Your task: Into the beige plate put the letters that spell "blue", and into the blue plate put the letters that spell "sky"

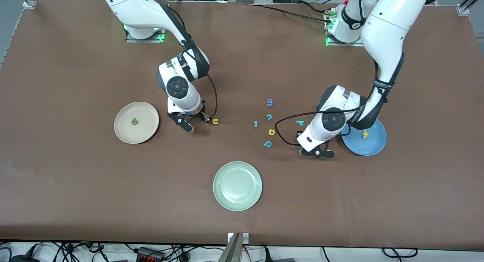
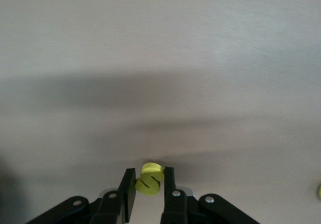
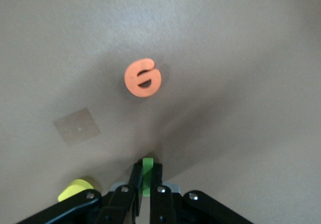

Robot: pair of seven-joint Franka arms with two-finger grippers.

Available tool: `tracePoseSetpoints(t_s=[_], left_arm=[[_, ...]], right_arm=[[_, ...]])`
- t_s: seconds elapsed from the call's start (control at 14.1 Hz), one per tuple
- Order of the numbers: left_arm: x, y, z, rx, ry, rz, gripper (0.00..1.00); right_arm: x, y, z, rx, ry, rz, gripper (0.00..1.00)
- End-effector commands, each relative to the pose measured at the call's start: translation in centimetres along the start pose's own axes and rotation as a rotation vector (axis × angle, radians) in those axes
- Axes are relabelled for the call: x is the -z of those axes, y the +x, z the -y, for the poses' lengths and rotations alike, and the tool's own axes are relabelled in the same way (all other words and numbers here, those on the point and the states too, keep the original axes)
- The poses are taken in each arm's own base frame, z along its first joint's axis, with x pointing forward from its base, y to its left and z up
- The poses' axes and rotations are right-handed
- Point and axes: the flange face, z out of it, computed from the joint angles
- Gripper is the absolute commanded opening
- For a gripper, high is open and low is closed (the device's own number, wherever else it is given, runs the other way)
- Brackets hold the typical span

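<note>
Both pinches made: right gripper (image 3: 146, 184) clamps the green l (image 3: 147, 171), left gripper (image 2: 149, 186) nips the yellow s (image 2: 149, 179), next lift toward beige plate (image 1: 121, 131) and blue plate (image 1: 372, 146)

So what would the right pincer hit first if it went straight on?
Probably the bare table. The right pincer, shut on a green letter, points down at it; the orange e lies a little ahead.

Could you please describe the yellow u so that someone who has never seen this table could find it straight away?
Start at the beige plate toward the right arm's end of the table, then find the right gripper beside it. The yellow u lies on the table just beside that gripper, toward the middle. It lies apart from the loose cluster of letters.
</note>
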Motion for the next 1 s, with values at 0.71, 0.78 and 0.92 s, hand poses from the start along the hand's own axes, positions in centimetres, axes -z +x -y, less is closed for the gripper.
tracePoseSetpoints(t_s=[0.71, 0.78, 0.92], left_arm=[[1.9, -0.7, 17.6, 0.005, 0.031, 0.155, 1.00], [1.9, -0.7, 17.3, 0.012, 0.033, 0.157, 1.00], [2.6, -1.2, 15.4, 0.046, 0.039, 0.167, 1.00]], right_arm=[[6.5, 17.8, -14.7, 0.343, -0.120, 0.239, 0.00], [5.7, 18.0, -15.1, 0.348, -0.130, 0.246, 0.00], [4.5, 18.2, -15.9, 0.374, -0.139, 0.234, 0.00]])
